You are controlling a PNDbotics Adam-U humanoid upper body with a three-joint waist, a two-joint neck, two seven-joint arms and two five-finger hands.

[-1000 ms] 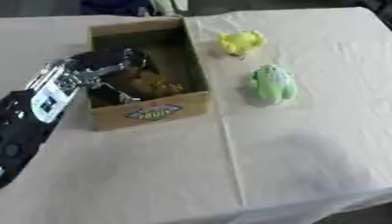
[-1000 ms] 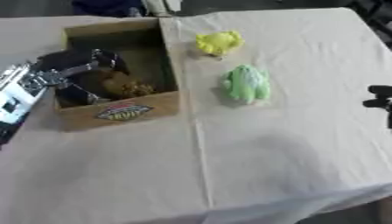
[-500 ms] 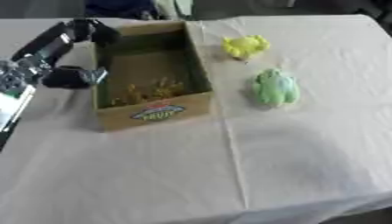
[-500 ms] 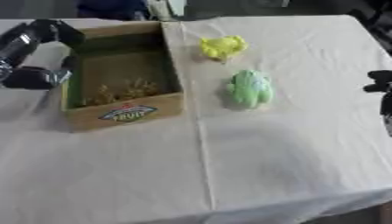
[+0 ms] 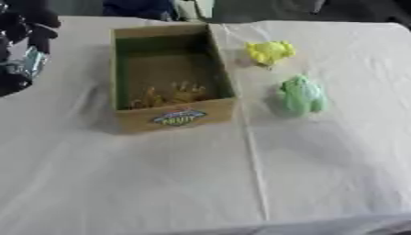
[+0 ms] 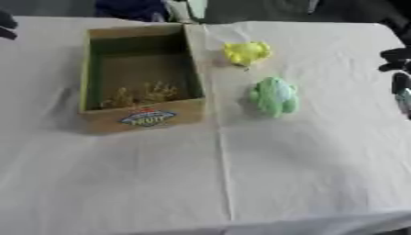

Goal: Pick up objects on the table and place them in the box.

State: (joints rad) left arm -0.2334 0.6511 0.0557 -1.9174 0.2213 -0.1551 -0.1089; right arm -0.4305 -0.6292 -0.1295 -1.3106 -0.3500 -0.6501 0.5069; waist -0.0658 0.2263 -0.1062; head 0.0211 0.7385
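The cloth-covered surface (image 5: 160,183) is bare in front. The box (image 5: 173,117) holds something brownish; just right of it lies the green toy (image 6: 274,96), the yellow toy (image 6: 246,52) beyond. I'd take green first, gripping its sides. Right hand (image 6: 399,69) and left hand (image 5: 24,36) wait at the edges; the right hand's fingers are open.

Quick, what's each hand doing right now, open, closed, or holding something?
Left hand: at the view's upper left, fingers open, holding nothing visible.
Right hand: at the right edge, fingers open, holding nothing visible.

Black left hand (image 5: 24,32) cut off at the left edge, black right hand (image 6: 397,69) clipped at the right edge, brownish-yellow shapes (image 5: 169,95) inside the cardboard box (image 5: 173,117) too blurred to identify
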